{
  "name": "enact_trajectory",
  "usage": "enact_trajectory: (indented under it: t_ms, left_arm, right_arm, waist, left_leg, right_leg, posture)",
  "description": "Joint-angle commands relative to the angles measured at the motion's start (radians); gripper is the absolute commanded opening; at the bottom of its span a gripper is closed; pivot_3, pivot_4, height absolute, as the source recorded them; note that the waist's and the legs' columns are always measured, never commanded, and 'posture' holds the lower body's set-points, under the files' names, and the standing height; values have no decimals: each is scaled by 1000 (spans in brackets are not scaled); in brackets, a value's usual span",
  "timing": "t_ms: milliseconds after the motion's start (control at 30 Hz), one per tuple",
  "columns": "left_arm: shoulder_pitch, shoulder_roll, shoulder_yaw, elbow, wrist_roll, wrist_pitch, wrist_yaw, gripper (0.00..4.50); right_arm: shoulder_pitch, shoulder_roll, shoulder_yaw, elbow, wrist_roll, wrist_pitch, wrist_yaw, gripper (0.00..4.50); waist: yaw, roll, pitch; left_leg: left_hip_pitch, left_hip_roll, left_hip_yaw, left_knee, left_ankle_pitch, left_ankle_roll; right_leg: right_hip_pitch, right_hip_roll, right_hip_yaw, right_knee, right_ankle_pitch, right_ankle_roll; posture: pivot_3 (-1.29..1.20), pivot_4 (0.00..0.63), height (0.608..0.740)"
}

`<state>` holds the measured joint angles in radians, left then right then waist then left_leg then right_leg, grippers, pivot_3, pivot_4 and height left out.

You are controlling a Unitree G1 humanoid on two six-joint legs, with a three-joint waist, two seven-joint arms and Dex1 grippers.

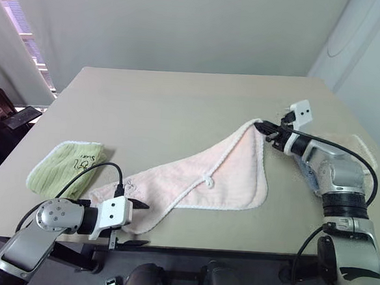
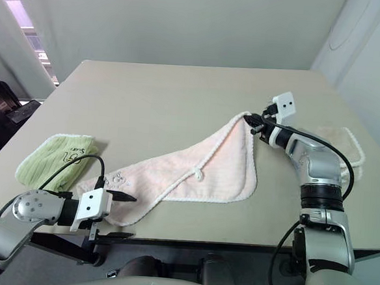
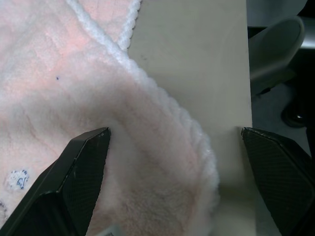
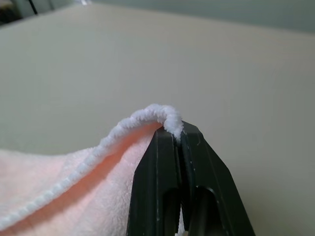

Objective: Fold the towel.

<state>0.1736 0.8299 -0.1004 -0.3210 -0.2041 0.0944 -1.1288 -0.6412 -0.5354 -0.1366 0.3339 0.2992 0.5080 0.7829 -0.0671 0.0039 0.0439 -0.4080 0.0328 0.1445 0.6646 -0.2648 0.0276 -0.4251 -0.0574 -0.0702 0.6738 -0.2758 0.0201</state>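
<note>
The pale pink towel (image 1: 201, 176) lies crumpled in a long diagonal across the table (image 1: 166, 108), its white trim and small loop (image 1: 208, 181) facing up. My right gripper (image 1: 264, 127) is shut on the towel's far corner and holds that corner lifted off the table; the right wrist view shows the white trim (image 4: 147, 114) pinched between the black fingers (image 4: 162, 167). My left gripper (image 1: 138, 224) is open at the table's front edge, its two fingers (image 3: 78, 177) straddling the towel's near corner (image 3: 162, 187) without closing on it.
A folded lime-green towel (image 1: 64, 163) lies at the front left of the table. A beige cream-edged towel (image 2: 337, 136) lies at the right, partly under my right arm. The table's front edge (image 1: 221, 250) runs just beneath the left gripper.
</note>
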Motion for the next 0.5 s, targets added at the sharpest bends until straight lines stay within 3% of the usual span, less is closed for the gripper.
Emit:
enact_trajectory:
  t_ms: [33,500]
  left_arm:
    - [2,25,40,-51,-32,28,4,4500]
    - [-20,33,18,-97,-19,113,38,4500]
  right_arm:
    - [-57,-9,-44,-119,60,51,-22,37]
    - [-158,5,-42,-334,160,165,-91,37]
  waist:
    - [0,0,0]
    - [4,1,0]
  left_leg:
    - [0,0,0,0,0,0]
    - [0,0,0,0,-1,-2]
  right_leg:
    - [0,0,0,0,0,0]
    - [-1,0,0,-1,0,0]
  posture:
    - [0,0,724]
    - [0,0,724]
